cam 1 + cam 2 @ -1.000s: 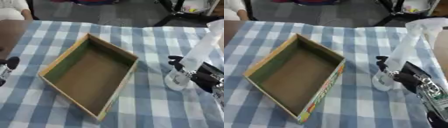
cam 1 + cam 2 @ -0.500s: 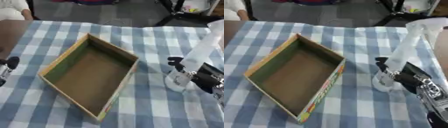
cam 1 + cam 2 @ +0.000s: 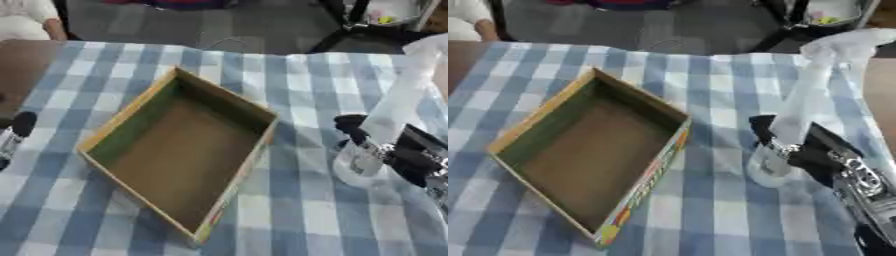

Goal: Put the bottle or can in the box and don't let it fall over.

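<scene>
A clear spray bottle [image 3: 796, 107] with a white trigger head stands upright on the checked cloth, right of the box. My right hand [image 3: 826, 154] comes in from the lower right, its dark fingers curled round the bottle's lower body. The open cardboard box [image 3: 133, 114], green inside its walls and brown on its floor, lies empty at the middle, turned askew. Only a dark fingertip and a silver part of my left hand [image 3: 16, 131] show at the left edge.
A blue and white checked cloth [image 3: 289, 220] covers the table. A bare brown tabletop [image 3: 22, 60] shows at the far left. Dark chair or stand legs [image 3: 785, 25] stand on the floor beyond the far edge.
</scene>
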`<state>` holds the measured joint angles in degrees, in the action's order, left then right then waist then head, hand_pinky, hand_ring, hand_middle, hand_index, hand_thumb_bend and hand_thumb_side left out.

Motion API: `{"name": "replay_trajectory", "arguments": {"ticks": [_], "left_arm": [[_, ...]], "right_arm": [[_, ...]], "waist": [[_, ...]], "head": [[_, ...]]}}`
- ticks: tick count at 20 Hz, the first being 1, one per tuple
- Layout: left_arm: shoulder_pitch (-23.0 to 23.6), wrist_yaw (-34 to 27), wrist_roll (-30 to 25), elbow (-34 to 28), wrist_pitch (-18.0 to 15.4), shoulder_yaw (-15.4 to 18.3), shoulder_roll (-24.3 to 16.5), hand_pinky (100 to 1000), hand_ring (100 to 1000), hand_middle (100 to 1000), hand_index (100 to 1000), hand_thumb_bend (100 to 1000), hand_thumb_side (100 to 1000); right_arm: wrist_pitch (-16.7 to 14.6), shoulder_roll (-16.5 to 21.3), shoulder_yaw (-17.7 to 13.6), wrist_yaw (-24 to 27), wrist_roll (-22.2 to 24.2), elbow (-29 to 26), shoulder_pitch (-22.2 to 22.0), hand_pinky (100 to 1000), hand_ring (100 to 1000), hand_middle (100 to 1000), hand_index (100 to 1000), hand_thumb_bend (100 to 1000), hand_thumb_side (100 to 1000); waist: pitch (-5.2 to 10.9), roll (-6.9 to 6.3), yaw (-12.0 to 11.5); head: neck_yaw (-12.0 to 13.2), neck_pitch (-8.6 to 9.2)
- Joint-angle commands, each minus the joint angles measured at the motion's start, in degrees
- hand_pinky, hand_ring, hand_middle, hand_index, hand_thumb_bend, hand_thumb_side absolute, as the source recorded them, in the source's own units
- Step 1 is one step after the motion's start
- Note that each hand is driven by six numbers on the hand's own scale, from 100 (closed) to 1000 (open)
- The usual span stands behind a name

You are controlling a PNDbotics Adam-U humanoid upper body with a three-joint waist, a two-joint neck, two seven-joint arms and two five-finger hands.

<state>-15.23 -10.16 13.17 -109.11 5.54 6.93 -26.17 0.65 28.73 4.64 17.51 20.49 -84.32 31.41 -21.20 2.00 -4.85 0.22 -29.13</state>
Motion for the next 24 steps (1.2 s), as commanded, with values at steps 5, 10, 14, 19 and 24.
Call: {"name": "replay_trajectory", "arguments": {"ticks": [5,10,14,19,24], "left_arm": [[-0.42,-0.19,-0.04,-0.99,-0.12,0.72,-1.18,1000,545,728,853,636,333],[-0.39,-0.21,-0.07,-0.98,-0.03,0.73,-1.23,1000,544,729,853,632,338],[-0.34,-0.2,-0.12,-1.01,0.02,0.73,-1.31,1000,544,729,853,633,339],[-0.25,-0.12,-0.02,-1.11,-0.03,0.77,-1.6,1000,544,729,853,637,340],[-0.02,0.0,0.08,-1.04,0.08,0.72,-1.85,1000,543,729,853,637,339]], "right_arm": [[-0.7,2.47,-0.93,-1.33,-3.05,-3.72,0.66,782,924,821,100,100,348],[-0.69,2.82,-1.12,-0.49,-4.41,-5.49,0.84,776,917,794,100,100,353],[0.1,3.3,-1.4,1.25,-5.22,-6.58,1.42,774,915,790,100,100,355],[1.19,4.87,-1.52,3.28,-5.9,-8.25,3.3,774,912,775,100,100,356],[3.25,6.47,-1.1,6.53,-6.37,-9.68,6.04,773,911,769,100,100,360]], "waist": [[1.51,-0.21,0.09],[1.77,-0.2,0.19],[2.07,-0.17,0.23],[2.73,-0.01,0.26],[3.43,0.34,0.13]], "head": [[0.21,-0.18],[0.26,-0.19],[0.3,-0.33],[0.19,-0.74],[0.02,-1.15]]}}
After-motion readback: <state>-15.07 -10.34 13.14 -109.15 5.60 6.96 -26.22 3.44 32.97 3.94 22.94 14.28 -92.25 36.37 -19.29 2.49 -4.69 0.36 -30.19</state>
